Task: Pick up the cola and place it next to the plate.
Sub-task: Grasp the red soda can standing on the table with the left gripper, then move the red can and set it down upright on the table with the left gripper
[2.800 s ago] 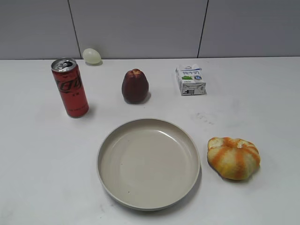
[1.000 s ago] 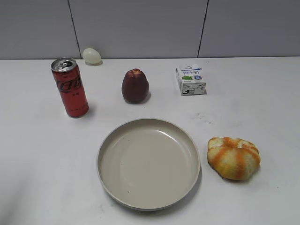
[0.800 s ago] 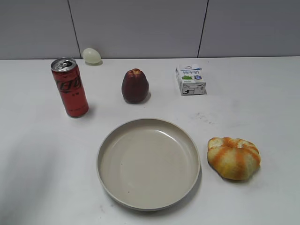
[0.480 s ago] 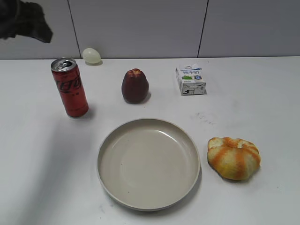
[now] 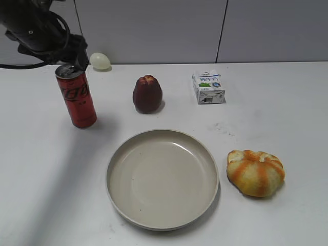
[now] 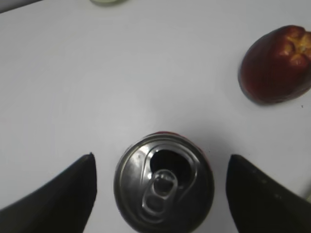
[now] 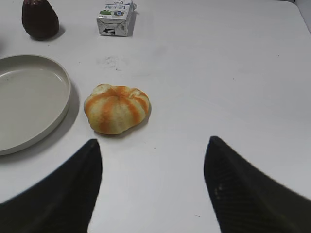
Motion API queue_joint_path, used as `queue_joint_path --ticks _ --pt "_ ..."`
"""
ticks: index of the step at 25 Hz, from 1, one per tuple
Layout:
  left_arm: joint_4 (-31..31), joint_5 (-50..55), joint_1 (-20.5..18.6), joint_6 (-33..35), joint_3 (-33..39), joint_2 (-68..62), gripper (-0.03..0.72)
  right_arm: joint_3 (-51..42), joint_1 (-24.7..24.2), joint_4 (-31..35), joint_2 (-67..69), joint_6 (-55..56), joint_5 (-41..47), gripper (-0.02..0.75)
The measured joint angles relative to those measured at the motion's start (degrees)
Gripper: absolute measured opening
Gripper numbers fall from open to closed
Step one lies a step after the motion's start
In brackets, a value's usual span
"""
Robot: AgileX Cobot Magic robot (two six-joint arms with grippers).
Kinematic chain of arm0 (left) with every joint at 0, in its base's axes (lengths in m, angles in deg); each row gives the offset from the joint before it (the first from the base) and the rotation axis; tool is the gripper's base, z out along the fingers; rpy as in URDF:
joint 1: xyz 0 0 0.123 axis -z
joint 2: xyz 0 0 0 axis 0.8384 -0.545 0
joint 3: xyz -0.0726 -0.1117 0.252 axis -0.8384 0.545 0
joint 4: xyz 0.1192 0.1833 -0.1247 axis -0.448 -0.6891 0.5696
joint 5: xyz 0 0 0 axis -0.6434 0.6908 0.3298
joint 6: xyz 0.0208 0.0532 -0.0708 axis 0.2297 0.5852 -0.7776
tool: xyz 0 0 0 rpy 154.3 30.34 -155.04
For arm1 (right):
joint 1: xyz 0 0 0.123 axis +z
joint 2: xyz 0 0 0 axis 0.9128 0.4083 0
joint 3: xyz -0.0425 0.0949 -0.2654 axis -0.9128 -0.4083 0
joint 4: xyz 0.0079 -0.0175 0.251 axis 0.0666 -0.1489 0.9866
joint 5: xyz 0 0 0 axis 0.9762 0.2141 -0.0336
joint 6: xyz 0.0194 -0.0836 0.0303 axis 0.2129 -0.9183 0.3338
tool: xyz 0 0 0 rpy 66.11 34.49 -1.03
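While the cola (image 5: 76,97) stands upright on the table (image 5: 287,102), well left of the plate (image 5: 162,178), the left gripper (image 6: 160,194) hangs directly above it, jaws spread wide, touching nothing.

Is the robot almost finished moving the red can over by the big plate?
Not yet, it has only just begun. The left hand is open above the cola, one finger on each side of its top, not gripping. The cola stands upright, far from the plate. Closing, lifting, carrying and setting it down are all left. The right hand hangs open, empty.
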Motion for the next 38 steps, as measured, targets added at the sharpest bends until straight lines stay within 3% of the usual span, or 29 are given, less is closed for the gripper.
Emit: queue_joint_path --ticks 7,12,23,38 --pt "-0.5 0.0 0.0 0.0 0.0 -3.0 0.622 0.0 0.0 0.0 0.0 0.0 0.0 0.531" --pt "-0.5 0.8 0.0 0.0 -0.1 -3.3 0.530 0.0 0.0 0.0 0.0 0.0 0.0 0.531" --pt "-1.6 7.8 1.1 -0.3 0.7 5.9 0.530 0.0 0.0 0.0 0.0 0.0 0.0 0.531" --pt "-7.8 6.9 16.6 -14.2 23.1 22.9 0.530 0.0 0.0 0.0 0.0 0.0 0.0 0.531"
